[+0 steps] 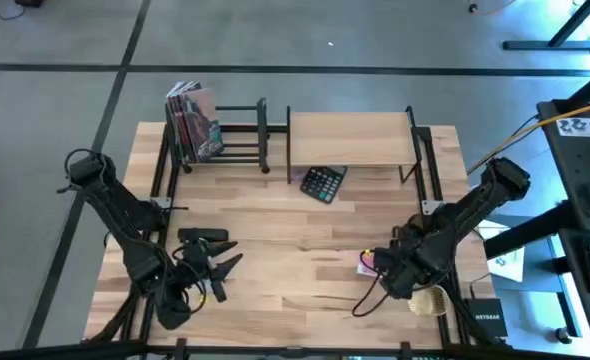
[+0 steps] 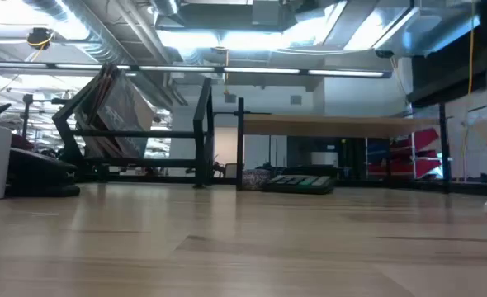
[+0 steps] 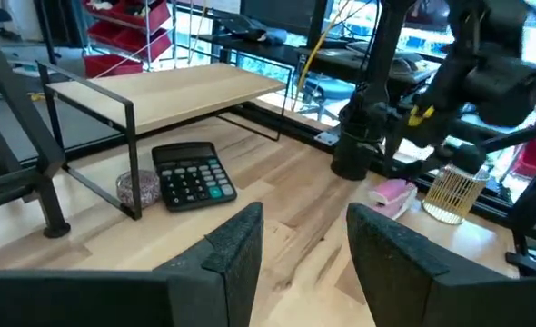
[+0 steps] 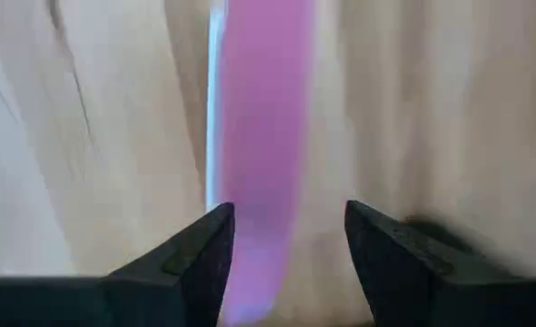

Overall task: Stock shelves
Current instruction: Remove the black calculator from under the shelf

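The right gripper (image 4: 286, 241) hangs low over the table's near right edge, fingers spread around a blurred pink object (image 4: 261, 136) lying lengthwise between them. The left gripper (image 3: 300, 245), open and empty, hovers near left. Farther back stand the light-wood board shelf (image 1: 350, 138), long side across the table, and the black metal-bar book rack (image 1: 237, 135).

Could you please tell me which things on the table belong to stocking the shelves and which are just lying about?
Part of the job:
wooden shelf
black book rack, holding books
calculator
pink item, under the open right gripper

Lying about:
wire basket at the table's edge
open left gripper, waiting
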`<state>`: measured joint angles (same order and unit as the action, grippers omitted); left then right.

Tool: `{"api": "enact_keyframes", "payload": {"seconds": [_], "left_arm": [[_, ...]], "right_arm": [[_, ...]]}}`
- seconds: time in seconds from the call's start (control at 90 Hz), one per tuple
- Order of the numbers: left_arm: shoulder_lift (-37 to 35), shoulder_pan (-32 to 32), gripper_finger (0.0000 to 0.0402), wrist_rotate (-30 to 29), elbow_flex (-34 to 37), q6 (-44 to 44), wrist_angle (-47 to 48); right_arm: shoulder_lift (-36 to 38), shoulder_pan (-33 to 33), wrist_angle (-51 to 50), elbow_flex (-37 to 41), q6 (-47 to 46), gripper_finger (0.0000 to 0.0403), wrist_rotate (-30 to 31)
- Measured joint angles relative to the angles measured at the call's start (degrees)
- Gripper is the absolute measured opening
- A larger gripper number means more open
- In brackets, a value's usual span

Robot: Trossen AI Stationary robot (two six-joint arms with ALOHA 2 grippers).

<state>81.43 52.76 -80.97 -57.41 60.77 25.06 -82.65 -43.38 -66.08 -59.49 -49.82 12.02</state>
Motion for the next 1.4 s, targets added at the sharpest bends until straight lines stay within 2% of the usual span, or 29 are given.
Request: {"api": "enact_keyframes", "payload": {"seconds": [0.178,0.289,0.522,0.733,0.867,0.967,1.133,1.233,1.4], "left_arm": [[0.0,0.0,0.0143,0.2,0.0,-0.2,0.0],[0.0,0.0,0.0143,0.2,0.0,-0.2,0.0],[0.0,0.0,0.0143,0.3,0.0,-1.2,0.0],[0.1,0.0,0.0143,0.5,0.0,-1.2,0.0],[0.1,0.0,0.0143,1.3,0.0,-1.2,0.0],[0.1,0.0,0.0143,1.7,0.0,-1.2,0.0],[0.1,0.0,0.0143,2.0,0.0,-1.2,0.0],[0.1,0.0,0.0143,2.0,0.0,-1.2,0.0],[0.1,0.0,0.0143,2.0,0.0,-1.2,0.0]], "right_arm": [[0.0,1.0,2.7,-1.1,-1.9,0.0195,13.5],[0.1,4.2,8.4,1.7,-2.6,0.0195,17.2],[0.1,14.2,35.0,13.8,4.9,0.0196,20.6],[0.1,24.1,63.2,27.5,5.4,0.0199,26.2],[0.1,29.9,75.3,33.6,4.2,0.0232,25.8],[0.1,34.0,77.4,36.8,1.0,0.0273,24.4],[0.0,39.0,82.9,41.7,-2.6,0.0331,26.5],[0.0,41.0,88.8,44.6,-2.9,0.0343,27.6],[0.0,44.1,102.0,49.8,-1.7,0.0334,27.3]]}}
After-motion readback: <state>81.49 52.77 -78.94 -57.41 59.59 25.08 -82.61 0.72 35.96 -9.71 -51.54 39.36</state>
